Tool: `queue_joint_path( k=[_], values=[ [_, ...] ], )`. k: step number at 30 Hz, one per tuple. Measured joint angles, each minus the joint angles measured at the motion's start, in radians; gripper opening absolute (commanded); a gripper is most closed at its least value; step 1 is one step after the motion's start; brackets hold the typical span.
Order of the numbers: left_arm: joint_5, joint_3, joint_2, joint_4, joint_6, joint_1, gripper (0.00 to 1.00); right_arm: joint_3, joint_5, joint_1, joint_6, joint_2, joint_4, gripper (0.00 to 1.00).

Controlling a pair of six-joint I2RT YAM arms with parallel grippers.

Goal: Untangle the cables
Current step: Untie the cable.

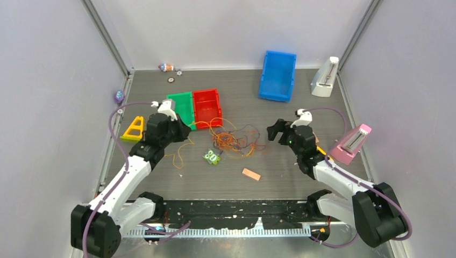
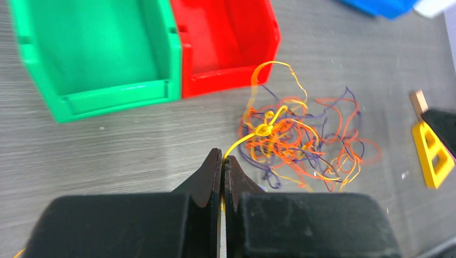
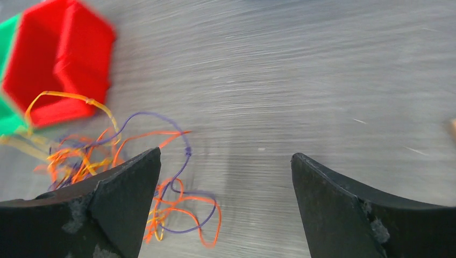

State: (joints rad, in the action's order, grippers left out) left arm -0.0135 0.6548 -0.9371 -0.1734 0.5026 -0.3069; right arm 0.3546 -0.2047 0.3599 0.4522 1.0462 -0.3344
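Cables [image 1: 232, 141] lay in a tangled heap mid-table, just in front of the red bin [image 1: 207, 106]. Left gripper [image 2: 222, 159] pinched one yellow strand leading from the heap. Right gripper [image 3: 226, 161] stood spread wide at the heap's edge, holding nothing.

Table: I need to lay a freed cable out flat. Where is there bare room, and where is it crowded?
Bare: the far strip between the red bin and the blue bin, and the near stretch around the orange block. Crowded: the middle, where the cables sprawl beside the small green toy.
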Motion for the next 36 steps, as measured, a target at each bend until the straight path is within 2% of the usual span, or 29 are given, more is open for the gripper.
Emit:
queue_joint_path(
  k=[4,7,13,17,22,24,25,26,28,29,30,33,36],
  values=[
    [-0.120,0.029,-0.068,-0.006,-0.043,-0.013,0.00,0.007,0.214,0.039,-0.074,0.090,-0.117,0.95],
    [-0.164,0.063,-0.070,-0.011,-0.067,-0.019,0.00,0.058,0.268,0.124,-0.119,0.169,-0.110,0.95],
    [-0.174,0.078,-0.024,-0.021,-0.077,-0.021,0.00,0.299,0.253,0.303,-0.163,0.317,-0.026,0.95],
    [-0.169,0.077,0.020,-0.027,-0.076,-0.021,0.00,0.447,0.209,0.346,-0.136,0.438,-0.011,0.95],
    [-0.156,0.077,0.082,-0.028,-0.070,-0.021,0.00,0.544,0.154,0.391,-0.088,0.615,0.038,0.98],
    [-0.151,0.077,0.095,-0.030,-0.068,-0.021,0.00,0.565,0.132,0.408,-0.066,0.671,0.062,0.85],
    [-0.149,0.077,0.097,-0.031,-0.066,-0.021,0.00,0.570,0.120,0.415,-0.053,0.695,0.077,0.69],
    [-0.146,0.077,0.098,-0.033,-0.065,-0.021,0.00,0.571,0.108,0.420,-0.040,0.713,0.087,0.60],
    [-0.142,0.077,0.098,-0.039,-0.063,-0.021,0.00,0.571,0.082,0.427,-0.015,0.740,0.107,0.21],
    [-0.135,0.076,0.100,-0.042,-0.060,-0.021,0.00,0.571,0.064,0.430,-0.004,0.749,0.121,0.13],
    [-0.124,0.074,0.106,-0.048,-0.057,-0.021,0.00,0.571,0.047,0.430,0.004,0.752,0.140,0.07],
    [-0.063,0.067,0.145,-0.071,-0.046,-0.021,0.00,0.561,-0.010,0.418,0.029,0.741,0.173,0.06],
    [0.023,0.066,0.191,-0.098,-0.034,-0.019,0.00,0.492,-0.034,0.369,0.044,0.663,0.191,0.05]
  ],
)
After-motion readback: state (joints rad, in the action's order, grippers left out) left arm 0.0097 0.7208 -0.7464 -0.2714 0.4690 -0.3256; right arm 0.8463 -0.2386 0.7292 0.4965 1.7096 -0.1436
